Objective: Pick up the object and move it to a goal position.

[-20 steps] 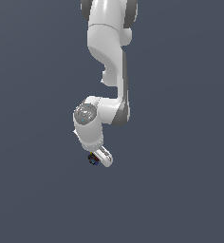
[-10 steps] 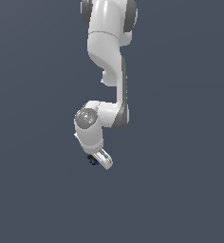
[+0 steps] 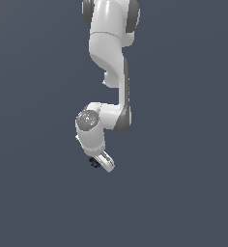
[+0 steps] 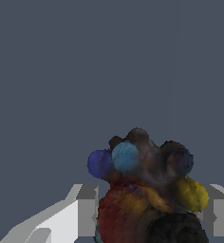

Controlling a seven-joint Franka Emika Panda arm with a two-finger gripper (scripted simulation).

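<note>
Currently | object (image 4: 147, 190): small, lumpy, likely light | gripper (image 4: 147, 216) jaws pinching its flanks | you hold mid-body, knobbly faces may slip

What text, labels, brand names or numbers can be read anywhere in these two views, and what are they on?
None: no readable text in either view.
The white arm is plain, with no brand name or number.
The speckled lump between the gripper jaws shows only blotches of red, blue and yellow, no label.
The grey background is blank.
</note>
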